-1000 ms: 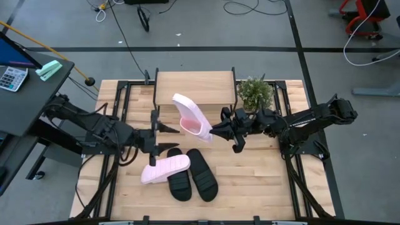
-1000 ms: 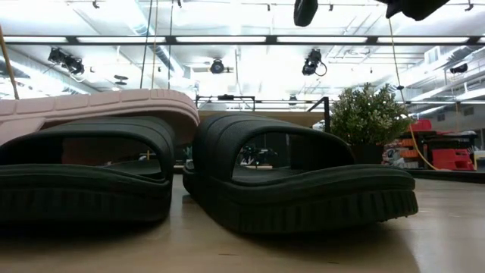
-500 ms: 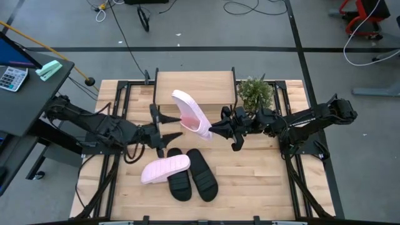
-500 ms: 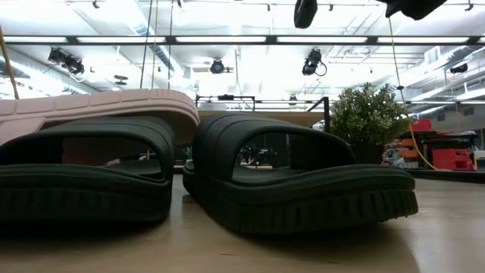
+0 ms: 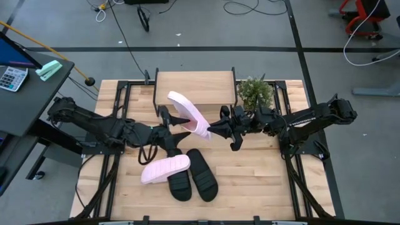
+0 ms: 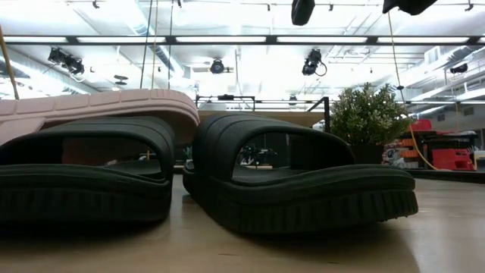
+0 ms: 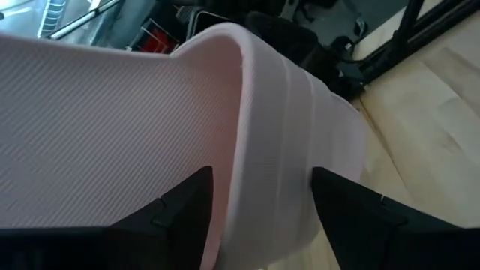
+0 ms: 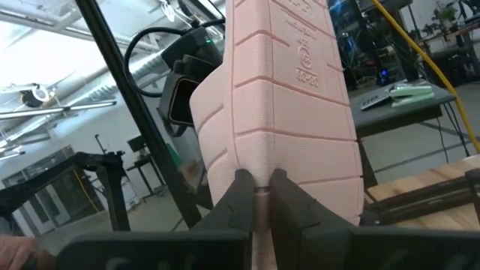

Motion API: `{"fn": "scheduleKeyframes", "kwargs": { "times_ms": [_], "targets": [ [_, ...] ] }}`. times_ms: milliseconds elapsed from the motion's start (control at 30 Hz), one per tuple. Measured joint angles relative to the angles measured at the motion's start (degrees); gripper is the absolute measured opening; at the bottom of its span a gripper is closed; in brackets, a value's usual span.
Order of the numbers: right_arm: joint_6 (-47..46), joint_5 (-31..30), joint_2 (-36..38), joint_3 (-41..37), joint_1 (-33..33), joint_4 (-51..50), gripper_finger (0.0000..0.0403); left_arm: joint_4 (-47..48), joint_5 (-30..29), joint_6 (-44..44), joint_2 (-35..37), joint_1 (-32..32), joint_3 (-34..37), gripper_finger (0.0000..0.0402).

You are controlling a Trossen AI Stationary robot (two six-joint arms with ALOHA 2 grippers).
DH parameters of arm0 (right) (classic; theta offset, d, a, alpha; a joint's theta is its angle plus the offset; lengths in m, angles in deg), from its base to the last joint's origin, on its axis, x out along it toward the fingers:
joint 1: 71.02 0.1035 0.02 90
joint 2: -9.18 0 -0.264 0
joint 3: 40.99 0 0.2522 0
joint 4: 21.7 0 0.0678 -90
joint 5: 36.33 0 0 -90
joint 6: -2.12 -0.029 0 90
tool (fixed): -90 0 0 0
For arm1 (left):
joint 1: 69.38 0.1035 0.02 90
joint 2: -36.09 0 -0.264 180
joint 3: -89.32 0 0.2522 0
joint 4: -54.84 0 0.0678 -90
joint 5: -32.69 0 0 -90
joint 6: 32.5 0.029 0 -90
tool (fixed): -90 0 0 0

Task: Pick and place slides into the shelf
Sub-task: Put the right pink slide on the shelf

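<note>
While one pale pink slide (image 5: 187,114) hangs in the air in front of the shelf (image 5: 194,88), both arms meet at it over the middle of the table (image 5: 262,181). The right gripper (image 5: 215,129) pinches the slide's near end, its two fingers pressed tight on the edge of the ribbed sole, as the right wrist view shows (image 8: 289,97). The left gripper (image 5: 173,125) sits at the slide's other side with its fingers spread wide; in the left wrist view the pink slide (image 7: 247,142) lies between the two dark fingers (image 7: 176,217), which straddle its edge without visibly clamping it. The lifted slide is tilted, its far end reaching toward the shelf's light wood top, which carries no slide.

The other three slides lie on the table nearer the front edge. The second pink slide (image 5: 164,169) rests left of the black pair, touching the left black slide (image 5: 179,182). The right black slide (image 5: 202,174) lies just beside its mate, the two angled together. From the low view the two black slides (image 6: 83,171) and (image 6: 299,178) fill the foreground side by side, with the second pink slide (image 6: 98,106) behind the left one.

A small potted plant (image 5: 255,92) stands just right of the shelf, close behind the right arm's wrist. A dark side table with a calculator (image 5: 11,78) stands off the table's left side.
</note>
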Motion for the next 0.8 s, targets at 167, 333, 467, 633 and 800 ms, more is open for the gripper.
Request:
{"fn": "scheduleKeyframes", "kwargs": {
  "times_ms": [167,333,467,633,800],
  "targets": [
    [0.5,-0.3,0.0,0.0,-0.1,-0.3,0.0021,-0.1,-2.2,0.0,0.1,-0.2,0.0,0.0194],
    [0.6,-0.2,0.0,0.0,-0.1,-0.6,0.002,-0.1,-3.4,0.0,0.1,-0.5,0.0,0.0146],
    [0.7,-0.2,0.0,0.0,-0.1,-1.5,0.0035,0.1,-3.7,0.1,0.1,-0.5,0.0,0.0086],
    [2.1,-0.5,0.1,0.1,-0.1,-3.1,0.0094,1.0,-6.3,0.1,0.1,-0.5,0.0,0.0014],
    [3.7,-0.5,0.1,0.1,-0.1,-3.6,0.0132,3.0,-10.1,1.3,0.1,-0.5,0.0,0.002]
  ]
}}
